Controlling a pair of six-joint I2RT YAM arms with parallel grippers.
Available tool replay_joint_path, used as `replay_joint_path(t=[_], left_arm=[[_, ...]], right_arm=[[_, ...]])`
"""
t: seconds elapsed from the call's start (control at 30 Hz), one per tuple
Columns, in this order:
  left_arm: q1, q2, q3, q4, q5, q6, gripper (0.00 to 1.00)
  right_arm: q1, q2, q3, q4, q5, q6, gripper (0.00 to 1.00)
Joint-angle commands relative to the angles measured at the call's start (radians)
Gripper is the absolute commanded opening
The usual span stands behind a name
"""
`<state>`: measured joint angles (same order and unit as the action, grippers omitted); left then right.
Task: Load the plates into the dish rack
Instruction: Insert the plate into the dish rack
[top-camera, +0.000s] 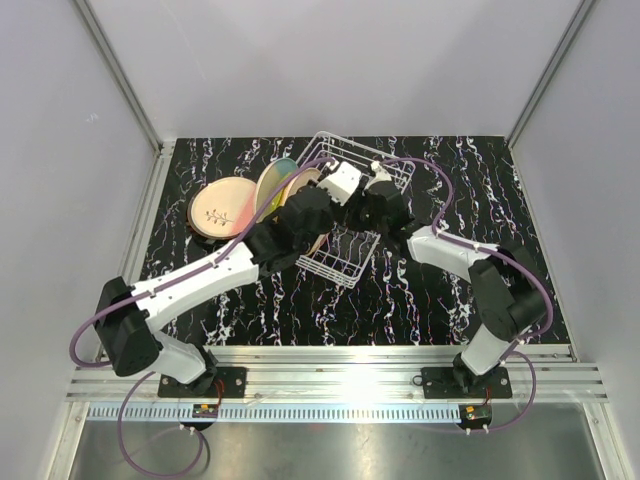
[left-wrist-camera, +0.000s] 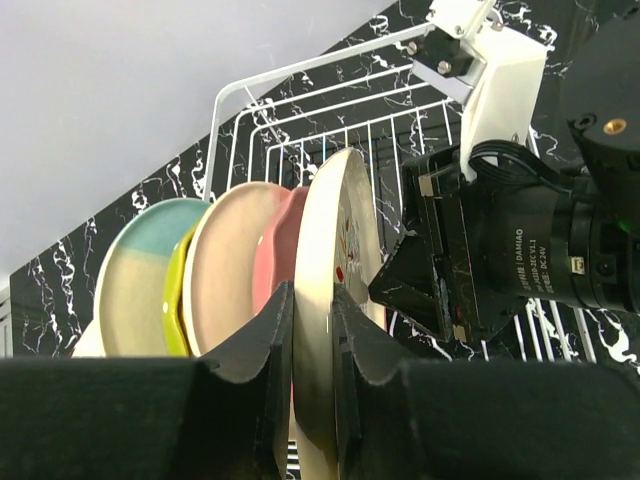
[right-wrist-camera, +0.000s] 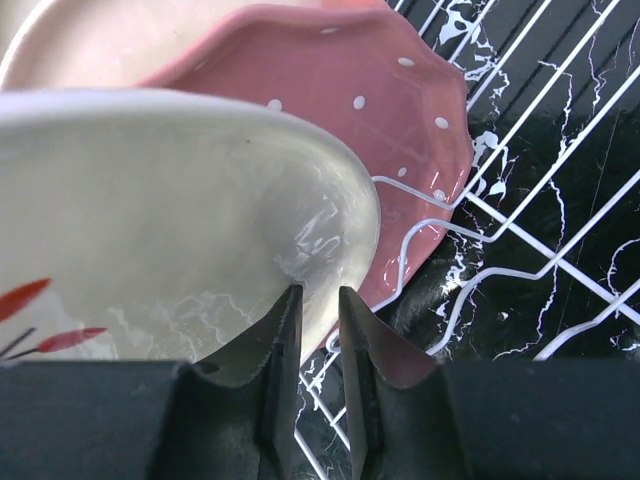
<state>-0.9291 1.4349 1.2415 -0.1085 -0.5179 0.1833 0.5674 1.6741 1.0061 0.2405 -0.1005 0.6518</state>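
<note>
My left gripper (left-wrist-camera: 312, 296) has its jaws clamped on the rim of a cream round ceramic plate with red leaf marks (left-wrist-camera: 335, 215), which stands on edge. My right gripper (right-wrist-camera: 317, 305) has its jaws nearly together, and that plate's rim lies beyond the narrow gap between them. From the left wrist view its fingertips are just beside the plate's face, so I read only my left jaws as pinching this one plate.

Just behind it stands a pink scalloped plate with white dots (right-wrist-camera: 360, 90). Next come a pale peach plate (left-wrist-camera: 230, 265), a yellow-green plate (left-wrist-camera: 178, 305) and a cream-blue plate (left-wrist-camera: 135, 275), all on edge and packed close. They fill the left end of the white wire dish rack (left-wrist-camera: 300, 68), and the held plate sits at the right of that row, above the rack's wires.

From overhead I see the rack at the far middle of the black white-veined table (top-camera: 430, 300), with both arms meeting over it. Left of the rack, a peach round plate with a dark sprig motif (top-camera: 222, 208) lies flat, outside the rack.
</note>
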Motion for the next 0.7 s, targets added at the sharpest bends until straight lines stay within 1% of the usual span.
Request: replay_joint_path(t=[0.0, 0.37, 0.5, 0.57, 0.6, 0.67], left_arm=[[0.001, -0.025, 0.003, 0.205, -0.027, -0.016, 0.0], [0.01, 0.025, -0.01, 0.205, -0.071, -0.022, 0.0], [0.013, 0.044, -0.01, 0.204, -0.076, -0.03, 0.06], [0.016, 0.047, -0.011, 0.204, -0.083, -0.033, 0.07], [0.016, 0.047, -0.013, 0.204, -0.083, -0.036, 0.11], [0.026, 0.05, -0.007, 0.188, -0.076, -0.05, 0.12]], right_arm=[[-0.008, 0.009, 0.034, 0.052, -0.028, 0.002, 0.29], [-0.029, 0.038, 0.029, 0.062, -0.051, 0.014, 0.29], [-0.037, 0.041, 0.035, 0.057, -0.059, 0.016, 0.31], [-0.037, 0.036, 0.035, 0.049, -0.061, 0.014, 0.32], [-0.037, 0.032, 0.035, 0.042, -0.059, 0.011, 0.33], [-0.04, 0.018, 0.031, 0.034, -0.059, 0.009, 0.34]])
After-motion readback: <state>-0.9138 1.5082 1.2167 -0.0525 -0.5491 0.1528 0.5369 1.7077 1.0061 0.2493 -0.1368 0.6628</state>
